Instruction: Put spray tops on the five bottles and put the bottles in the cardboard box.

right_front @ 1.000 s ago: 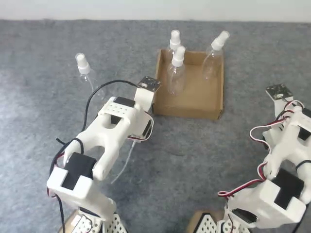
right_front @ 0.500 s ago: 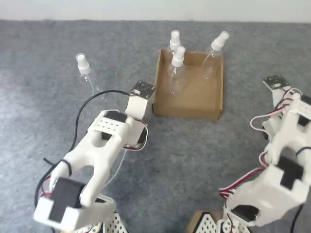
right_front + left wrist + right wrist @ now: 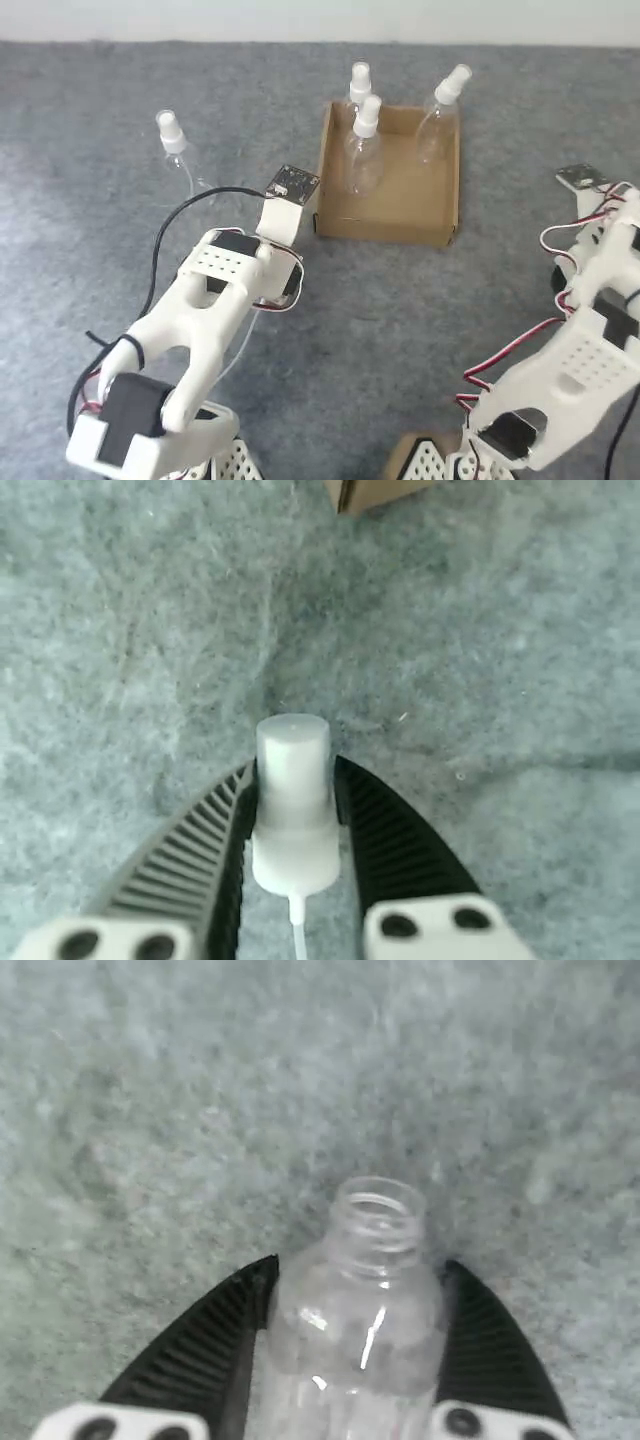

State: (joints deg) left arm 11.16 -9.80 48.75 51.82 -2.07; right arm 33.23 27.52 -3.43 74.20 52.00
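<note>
cardboard box (image 3: 390,226) seemingly holds three capped bottles (image 3: 362,152), a fourth bottle (image 3: 176,148) stands outside, while the left gripper (image 3: 295,773) pinches the last spray top (image 3: 293,815) and the right gripper (image 3: 360,1266) clamps the uncapped bottle (image 3: 365,1320), yet to be joined.

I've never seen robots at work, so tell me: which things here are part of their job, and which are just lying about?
Part of the job: spray top in the left gripper; open bottle in the right gripper; cardboard box; three capped bottles at the box; lone capped bottle off to the side.
Just there: grey carpet; the arms' wires.
</note>
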